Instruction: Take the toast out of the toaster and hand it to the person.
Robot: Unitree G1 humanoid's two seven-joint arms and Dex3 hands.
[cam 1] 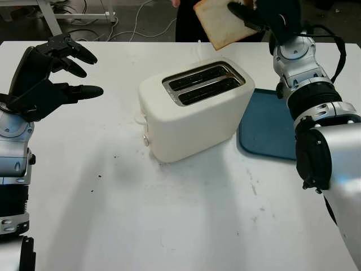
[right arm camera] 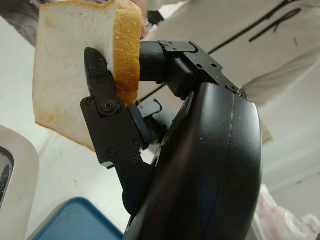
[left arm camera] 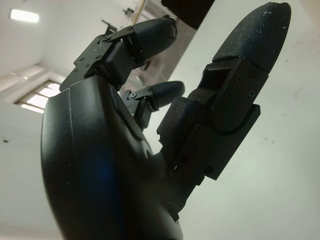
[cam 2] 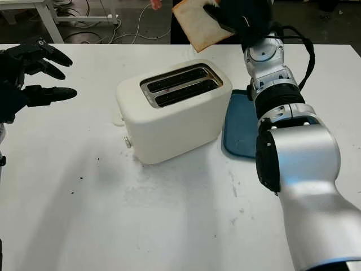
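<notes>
A slice of toast (cam 1: 221, 23) is held high above the far edge of the table, beyond the white two-slot toaster (cam 1: 194, 110). My right hand (cam 1: 265, 16) is shut on the toast (right arm camera: 75, 70), its fingers (right arm camera: 107, 125) pinching the slice at one side. Both toaster slots (cam 2: 179, 84) look empty. A person's fingertips (cam 2: 155, 3) show at the top edge, just left of the toast. My left hand (cam 1: 53, 76) hangs open over the table's left side, well away from the toaster.
A blue tray (cam 1: 271, 127) lies flat on the table to the right of the toaster, partly under my right arm. Cables and a table leg lie on the dark floor beyond the far edge. Crumbs dot the white tabletop.
</notes>
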